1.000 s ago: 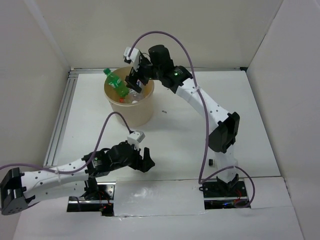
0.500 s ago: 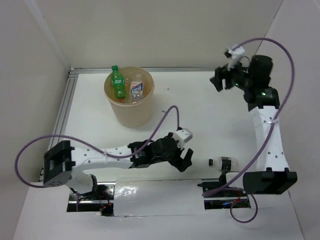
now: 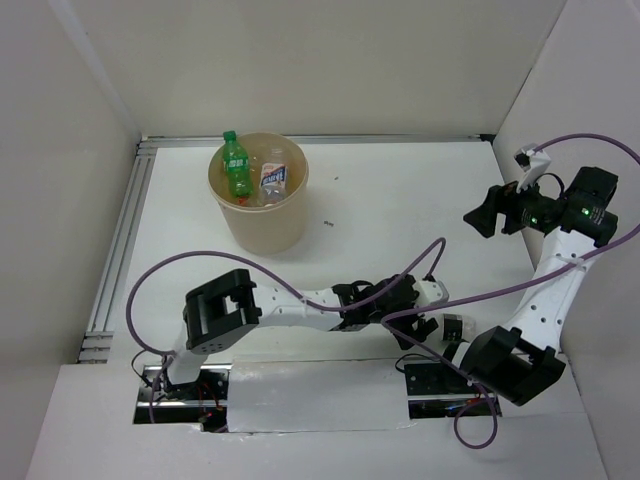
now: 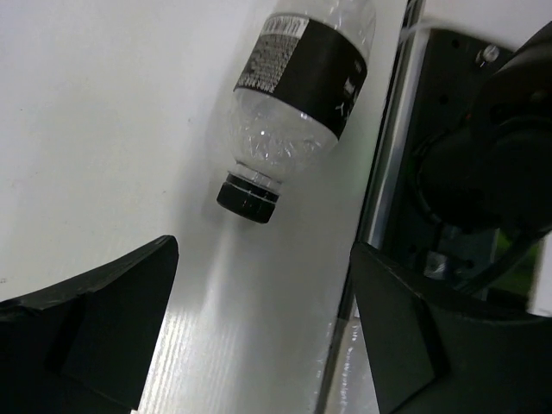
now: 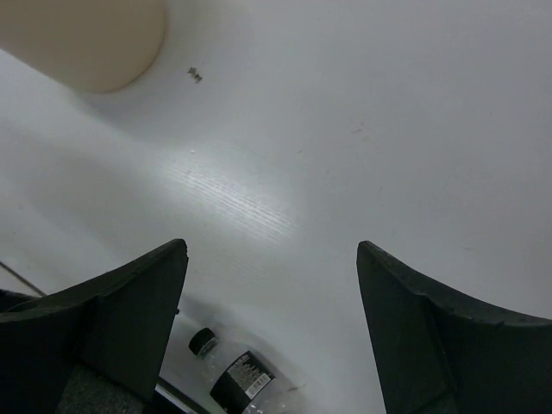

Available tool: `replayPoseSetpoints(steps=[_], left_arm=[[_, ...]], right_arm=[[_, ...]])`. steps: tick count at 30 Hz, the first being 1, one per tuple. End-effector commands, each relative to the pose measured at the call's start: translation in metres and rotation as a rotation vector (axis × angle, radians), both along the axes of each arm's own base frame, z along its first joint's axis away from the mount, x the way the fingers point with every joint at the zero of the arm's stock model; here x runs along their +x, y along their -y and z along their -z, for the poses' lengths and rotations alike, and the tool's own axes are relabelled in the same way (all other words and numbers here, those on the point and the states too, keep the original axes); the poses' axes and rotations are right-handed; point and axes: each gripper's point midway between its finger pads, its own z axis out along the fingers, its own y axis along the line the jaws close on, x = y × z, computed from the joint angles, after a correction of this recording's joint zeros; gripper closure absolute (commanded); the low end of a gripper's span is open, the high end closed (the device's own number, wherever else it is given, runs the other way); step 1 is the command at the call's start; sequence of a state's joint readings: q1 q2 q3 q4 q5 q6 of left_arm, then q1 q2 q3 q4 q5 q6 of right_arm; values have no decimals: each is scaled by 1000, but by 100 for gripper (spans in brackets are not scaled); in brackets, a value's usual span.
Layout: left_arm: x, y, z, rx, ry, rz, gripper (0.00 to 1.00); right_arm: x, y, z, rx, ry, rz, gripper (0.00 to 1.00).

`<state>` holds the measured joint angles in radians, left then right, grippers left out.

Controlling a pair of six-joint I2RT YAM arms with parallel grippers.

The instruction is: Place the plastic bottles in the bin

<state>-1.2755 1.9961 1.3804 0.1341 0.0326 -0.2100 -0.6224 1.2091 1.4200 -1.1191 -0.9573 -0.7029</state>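
- Clear plastic: one black-capped bottle [image 4: 297, 95] lies on its side on the worktop [image 3: 400, 220] at the near edge, just beside the right arm's base [image 3: 445, 375]. Its cap [image 4: 248, 197] points toward the left pincer [image 4: 259, 336].
- Left pincer: jaws wide apart with nothing between them. It sits just short of the cap, lined up with it, and does not touch the bottle.
- Handling, my estimate: the bottle looks empty, so light. Its walls look thin and crinkled and should give under a squeeze. Being round and smooth, it may roll or slip out of a pinch.
- Best hold is probably across the labelled belly, square to the bottle's long axis. The cap looks too narrow to take hold of.
- Label [image 4: 306, 60]: a black wrap with a block of fine white print. It is too small to read and I can make out no brand.
- Right pincer [image 5: 272, 328]: raised over the right side of the worktop, jaws apart, empty, well apart from the bottle.
- Far left: the tan bin [image 3: 262, 225] stands upright. A green bottle [image 3: 236, 172] pokes above its rim, and a red-and-white labelled bottle [image 3: 272, 178] sits beside it inside. That label's writing is not legible.
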Motion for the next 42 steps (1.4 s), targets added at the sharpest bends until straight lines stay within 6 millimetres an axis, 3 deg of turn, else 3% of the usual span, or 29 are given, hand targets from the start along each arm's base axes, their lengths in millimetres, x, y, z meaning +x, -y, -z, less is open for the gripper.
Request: replayPoseSetpoints(steps=[1, 12, 16, 19, 20, 23, 24, 25, 28, 29, 31, 33, 35, 36, 37, 38, 41, 42], left_arm=[[0, 21, -9, -72, 85, 81, 7], [2, 45, 30, -26, 182, 116, 10], [10, 48, 36, -22, 211, 89, 10], [15, 57, 29, -39, 231, 81, 11], [15, 58, 36, -25, 227, 82, 11], [18, 64, 39, -18, 229, 75, 22], [18, 62, 49, 4, 223, 77, 27], [19, 65, 44, -3, 225, 76, 40], [18, 65, 48, 5, 214, 73, 57], [20, 65, 48, 7, 218, 65, 84], [23, 58, 56, 36, 204, 27, 99], [25, 51, 53, 46, 212, 9, 100], [32, 37, 35, 43, 240, -53, 100], [34, 29, 43, 68, 245, -69, 100], [36, 24, 39, 69, 247, -91, 100], [35, 14, 29, 61, 242, -114, 100], [61, -21, 12, 80, 229, -256, 100], [66, -37, -3, 71, 233, -301, 100]], right_arm=[[-13, -22, -19, 29, 51, -79, 14], [-11, -24, -9, 82, 24, -95, 14], [-9, -23, -7, 75, 34, -96, 13], [-9, -23, -7, 75, 34, -96, 13], [-9, -23, -5, 81, 27, -95, 13], [-9, -24, -6, 88, 32, -102, 13], [-10, -25, -2, 95, 23, -101, 13], [-11, -26, -4, 90, 30, -101, 13], [-12, -26, -1, 89, 27, -105, 13], [-13, -28, -2, 100, 25, -110, 13], [-15, -30, -4, 92, 40, -123, 13], [-17, -33, -4, 91, 49, -132, 15], [-21, -38, -10, 95, 77, -142, 17], [-19, -37, -11, 85, 90, -143, 17], [-20, -40, -17, 91, 108, -143, 18], [-21, -41, -17, 93, 110, -138, 20], [-22, -45, -32, 87, 174, -139, 27], [-21, -47, -37, 89, 194, -143, 35]])
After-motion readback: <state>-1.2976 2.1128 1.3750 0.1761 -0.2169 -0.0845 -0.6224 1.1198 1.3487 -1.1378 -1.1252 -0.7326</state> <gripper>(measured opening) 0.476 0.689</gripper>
